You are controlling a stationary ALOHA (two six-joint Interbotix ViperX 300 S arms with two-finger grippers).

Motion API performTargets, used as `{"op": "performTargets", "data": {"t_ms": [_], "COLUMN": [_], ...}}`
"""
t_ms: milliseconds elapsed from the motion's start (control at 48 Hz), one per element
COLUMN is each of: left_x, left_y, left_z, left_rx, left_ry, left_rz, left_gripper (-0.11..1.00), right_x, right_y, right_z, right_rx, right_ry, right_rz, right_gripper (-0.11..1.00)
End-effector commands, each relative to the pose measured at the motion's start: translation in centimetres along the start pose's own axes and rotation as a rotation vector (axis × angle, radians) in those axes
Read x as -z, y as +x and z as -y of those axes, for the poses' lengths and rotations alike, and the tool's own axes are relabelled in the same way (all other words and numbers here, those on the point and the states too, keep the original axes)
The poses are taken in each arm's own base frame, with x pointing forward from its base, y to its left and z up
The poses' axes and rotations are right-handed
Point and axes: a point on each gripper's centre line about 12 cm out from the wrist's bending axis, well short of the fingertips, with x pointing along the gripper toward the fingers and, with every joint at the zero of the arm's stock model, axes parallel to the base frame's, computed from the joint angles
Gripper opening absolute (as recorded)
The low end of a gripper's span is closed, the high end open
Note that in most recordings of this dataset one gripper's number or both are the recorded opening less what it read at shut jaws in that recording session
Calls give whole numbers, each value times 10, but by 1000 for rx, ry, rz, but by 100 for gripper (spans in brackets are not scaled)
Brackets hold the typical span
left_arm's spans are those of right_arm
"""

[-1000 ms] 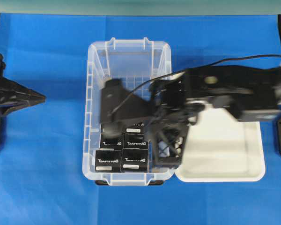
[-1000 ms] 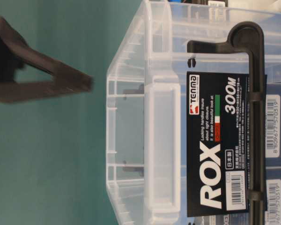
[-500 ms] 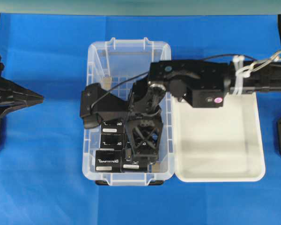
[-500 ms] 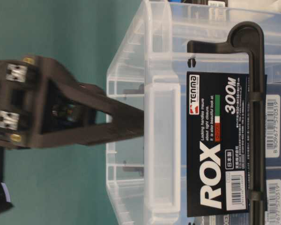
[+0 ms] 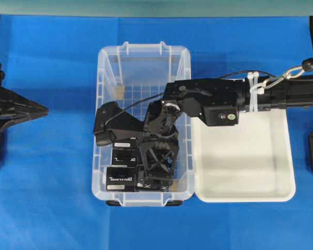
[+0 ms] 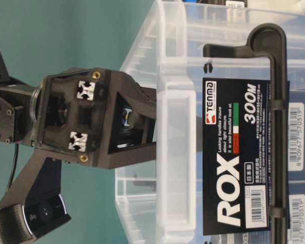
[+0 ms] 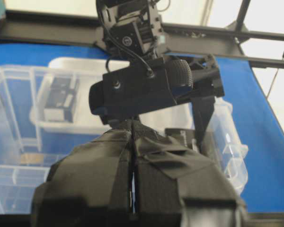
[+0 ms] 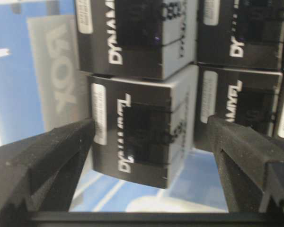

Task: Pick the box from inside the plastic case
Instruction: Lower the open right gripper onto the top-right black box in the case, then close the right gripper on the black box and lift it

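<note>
Box (image 8: pixel 135 135) sits between the right gripper's (image 8: pixel 151 156) fingers, label face toward the wrist cam, lettering and white strip running top to bottom in that view; I can't call its long axis from these angles. Right jaws spread wide, one finger (image 8: pixel 47 156) on each side of the box, visible gap both sides, not pinching it.

Case (image 5: pixel 107 67) holds a packed block of identical black boxes at its near end; far end is bare grid floor. More boxes just above and to the right of the target in the wrist view, touching it. The gripper is down inside the case, over the block. White tray (image 5: pixel 284 192) just beside the case, a black box in it.

Left gripper (image 5: pixel 39 108) well apart from the case, over the blue cloth (image 5: pixel 52 208), jaws pressed together on nothing.
</note>
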Motion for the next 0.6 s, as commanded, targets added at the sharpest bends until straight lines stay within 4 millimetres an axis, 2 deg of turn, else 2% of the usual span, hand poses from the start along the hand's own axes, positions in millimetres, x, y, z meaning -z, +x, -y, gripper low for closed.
{"op": "performTargets", "data": {"t_ms": [0, 167, 313, 584], "left_x": [-4, -1, 0, 1], "left_y": [2, 1, 1, 0], "left_z": [1, 0, 0, -1], "left_rx": [2, 0, -3, -7], "left_ry": [3, 3, 3, 3], "left_rz": [8, 0, -18, -29], "left_gripper": [-1, -1, -1, -1], "right_x": [0, 4, 9, 5], "right_y": [3, 13, 23, 12], "right_z": [-5, -4, 6, 32], "right_rx": [-15, -9, 40, 120], "right_ry": [-2, -1, -10, -12], "right_rz": [-1, -24, -54, -34], "right_gripper": [100, 100, 100, 100]}}
